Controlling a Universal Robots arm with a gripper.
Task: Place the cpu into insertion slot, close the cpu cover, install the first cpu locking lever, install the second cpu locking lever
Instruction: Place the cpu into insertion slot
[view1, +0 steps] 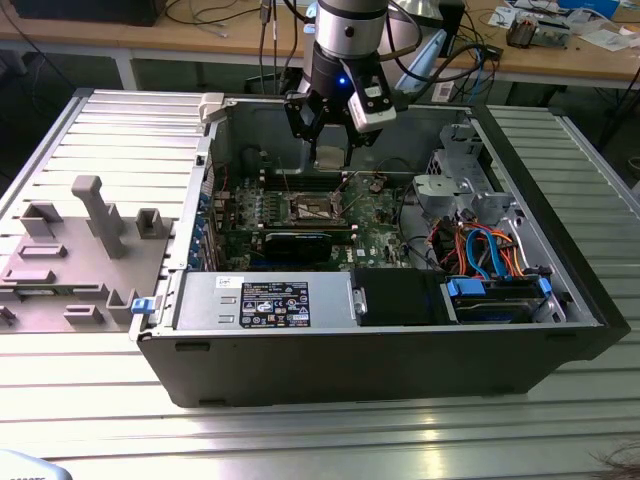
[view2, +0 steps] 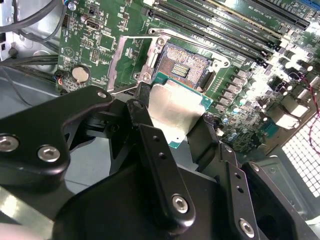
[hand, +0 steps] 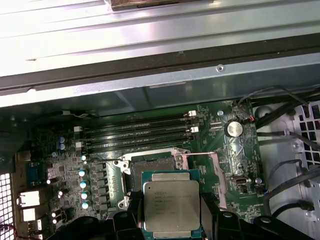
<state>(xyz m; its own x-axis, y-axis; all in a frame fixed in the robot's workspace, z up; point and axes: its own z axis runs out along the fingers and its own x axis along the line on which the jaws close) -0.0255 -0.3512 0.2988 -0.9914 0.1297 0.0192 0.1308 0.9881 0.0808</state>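
My gripper (view1: 329, 152) hangs inside the open computer case, shut on the cpu (view2: 175, 112), a flat silvery square with a green edge clamped between two black fingers (view2: 145, 125). In the first wrist view the cpu (hand: 171, 207) is level, and it hides part of the insertion slot (hand: 150, 167). The insertion slot (view2: 182, 70) lies uncovered, its dark contact field showing. In the exterior view the gripper is above the insertion slot (view1: 312, 208), toward the case's far wall. The cpu cover (view2: 115, 62) is swung open beside the slot, a thin silvery frame (hand: 216, 175).
Long memory slots (hand: 140, 132) run along one side of the socket. A black graphics card (view1: 295, 243) lies on its near side. The power supply (view1: 265, 300) fills the front and a drive cage with orange and blue cables (view1: 490, 250) stands at the exterior view's right. Grey fixtures (view1: 95, 215) stand outside the case.
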